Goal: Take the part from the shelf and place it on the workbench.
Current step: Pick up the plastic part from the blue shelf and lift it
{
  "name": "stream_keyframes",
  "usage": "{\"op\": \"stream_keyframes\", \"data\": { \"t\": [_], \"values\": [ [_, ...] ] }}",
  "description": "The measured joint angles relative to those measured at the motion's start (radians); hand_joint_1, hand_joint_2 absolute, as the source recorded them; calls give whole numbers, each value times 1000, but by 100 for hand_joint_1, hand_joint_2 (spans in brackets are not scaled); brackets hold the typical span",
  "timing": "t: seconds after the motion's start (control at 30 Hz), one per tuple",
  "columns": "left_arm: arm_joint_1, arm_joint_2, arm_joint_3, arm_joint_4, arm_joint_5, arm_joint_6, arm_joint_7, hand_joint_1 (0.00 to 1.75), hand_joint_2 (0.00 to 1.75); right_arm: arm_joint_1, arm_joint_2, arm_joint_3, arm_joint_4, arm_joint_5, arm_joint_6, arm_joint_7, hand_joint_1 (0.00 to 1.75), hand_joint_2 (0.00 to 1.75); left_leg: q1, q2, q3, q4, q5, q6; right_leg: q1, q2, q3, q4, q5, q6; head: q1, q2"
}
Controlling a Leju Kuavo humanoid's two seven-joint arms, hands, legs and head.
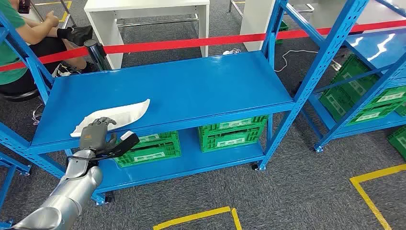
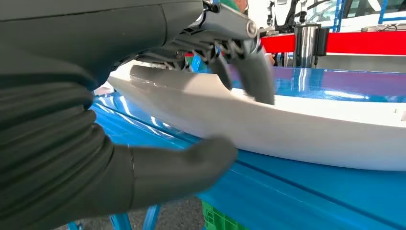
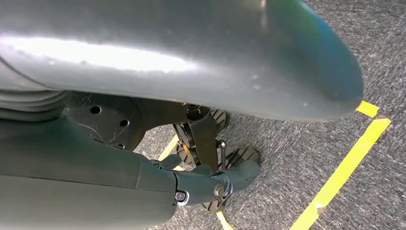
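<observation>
My left hand (image 1: 98,134) at seven o'clock grasping the white part (image 1: 125,113) on the blue shelf (image 1: 191,86), fingers (image 2: 253,72) over it, thumb (image 2: 191,167) under, right hand (image 3: 215,184) holding nothing, fingers extended.

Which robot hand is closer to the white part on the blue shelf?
Left. The left hand is right at the white part, its fingers lying over its near end on the blue shelf. The right hand hangs low over the grey floor, away from it.

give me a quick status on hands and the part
Left hand closing on long white curved plastic part, fingers over its edge. Part lies flat on blue metal shelf. Right hand holds nothing. No obstruction.
</observation>
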Motion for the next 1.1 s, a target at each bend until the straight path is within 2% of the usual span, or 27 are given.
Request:
{"op": "stream_keyframes", "data": {
  "t": [1.1],
  "values": [
    [-21, -2, 0, 8, -74, 11, 43, 175, 175, 0, 0, 0, 0, -3, 0, -19, 0, 0, 0, 0, 1, -1, 0, 0, 0, 0, 0, 0, 0, 0, 0, 0]
  ]
}}
